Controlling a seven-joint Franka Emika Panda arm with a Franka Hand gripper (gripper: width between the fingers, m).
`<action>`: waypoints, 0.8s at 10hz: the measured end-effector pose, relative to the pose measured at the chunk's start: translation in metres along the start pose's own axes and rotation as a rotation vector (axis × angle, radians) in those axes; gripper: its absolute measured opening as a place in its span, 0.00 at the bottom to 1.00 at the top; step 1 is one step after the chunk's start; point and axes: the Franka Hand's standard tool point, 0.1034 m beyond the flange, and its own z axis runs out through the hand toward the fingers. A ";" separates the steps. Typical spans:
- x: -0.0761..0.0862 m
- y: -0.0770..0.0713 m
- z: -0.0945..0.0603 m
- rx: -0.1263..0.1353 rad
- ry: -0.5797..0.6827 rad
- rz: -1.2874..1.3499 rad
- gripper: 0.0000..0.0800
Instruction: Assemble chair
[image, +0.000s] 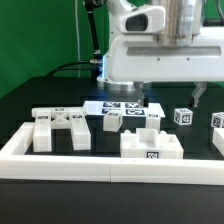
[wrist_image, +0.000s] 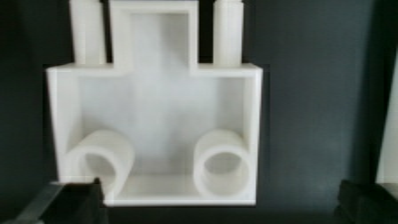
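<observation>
The chair lies in loose white tagged blocks on the black table. A wide block (image: 60, 126) sits toward the exterior view's left, a mid block (image: 135, 120) near the middle, a chunky block (image: 151, 146) against the rail, a small cube (image: 182, 117) and an edge piece (image: 218, 121) to the right. My gripper (image: 172, 97) hangs open well above the table. The wrist view is filled by one white part (wrist_image: 160, 110) with a recess and two round sockets. My gripper (wrist_image: 228, 206) stands open at its near end, dark fingertips (wrist_image: 71, 203) wide apart, holding nothing.
The marker board (image: 113, 106) lies flat behind the blocks. A long low white border rail (image: 70, 160) runs along the front and turns up at both ends. A green backdrop and cables stand behind the arm.
</observation>
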 end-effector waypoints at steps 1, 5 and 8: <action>0.000 -0.004 0.011 0.002 0.002 0.000 0.81; 0.000 -0.005 0.039 0.004 -0.008 -0.005 0.81; 0.001 -0.005 0.052 0.006 -0.016 -0.011 0.81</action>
